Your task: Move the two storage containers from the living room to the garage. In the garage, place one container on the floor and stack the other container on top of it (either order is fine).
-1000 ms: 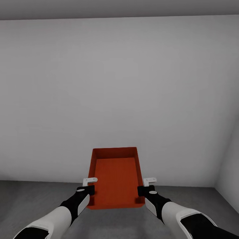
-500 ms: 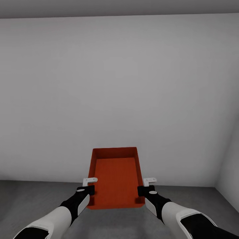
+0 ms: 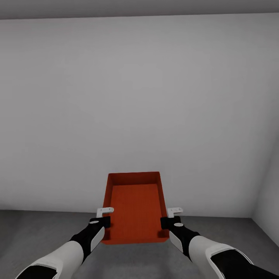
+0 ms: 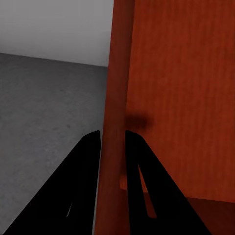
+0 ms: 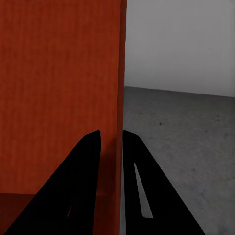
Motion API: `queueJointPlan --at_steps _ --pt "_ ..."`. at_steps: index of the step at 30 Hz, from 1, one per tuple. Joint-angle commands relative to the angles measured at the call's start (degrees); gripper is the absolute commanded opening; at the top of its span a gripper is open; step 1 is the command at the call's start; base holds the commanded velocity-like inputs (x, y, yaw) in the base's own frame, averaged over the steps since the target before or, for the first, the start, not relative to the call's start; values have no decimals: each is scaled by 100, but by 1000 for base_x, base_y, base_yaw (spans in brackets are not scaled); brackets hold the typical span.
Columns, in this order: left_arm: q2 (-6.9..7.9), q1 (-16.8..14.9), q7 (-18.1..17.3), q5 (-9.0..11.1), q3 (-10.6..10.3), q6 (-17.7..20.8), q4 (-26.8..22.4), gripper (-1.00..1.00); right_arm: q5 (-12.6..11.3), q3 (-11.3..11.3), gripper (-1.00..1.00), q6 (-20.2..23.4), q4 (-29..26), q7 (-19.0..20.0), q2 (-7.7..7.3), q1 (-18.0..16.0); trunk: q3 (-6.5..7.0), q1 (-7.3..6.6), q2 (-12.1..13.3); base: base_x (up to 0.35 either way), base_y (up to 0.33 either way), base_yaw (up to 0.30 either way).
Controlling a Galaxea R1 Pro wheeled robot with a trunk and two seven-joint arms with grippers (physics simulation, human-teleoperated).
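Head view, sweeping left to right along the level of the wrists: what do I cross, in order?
Left tool clamped on the left wall, then the storage container with its open inside, then the right tool clamped on the right wall, all above the dark grey floor.

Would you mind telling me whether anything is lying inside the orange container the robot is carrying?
No, the head view looks down into the storage container and shows only its bare ribbed bottom.

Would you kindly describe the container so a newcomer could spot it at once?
Facing the white wall above the grey floor, look between the left gripper and right gripper. Each clamps a side wall of the container, an open-top box, the lone orange-red thing.
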Motion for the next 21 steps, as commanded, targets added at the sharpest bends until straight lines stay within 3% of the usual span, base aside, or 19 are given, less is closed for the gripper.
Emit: queueJointPlan --at_steps 1,21 --pt "132 -4 94 -21 112 46 -10 -100 -68 -57 -100 -34 -3 -28 -12 -6 -28 24 -49 0 0 0" --pt "132 -4 94 -21 112 43 -10 -100 -68 -57 -100 -25 -3 -28 -12 -6 -387 463 -852 0 0 0"
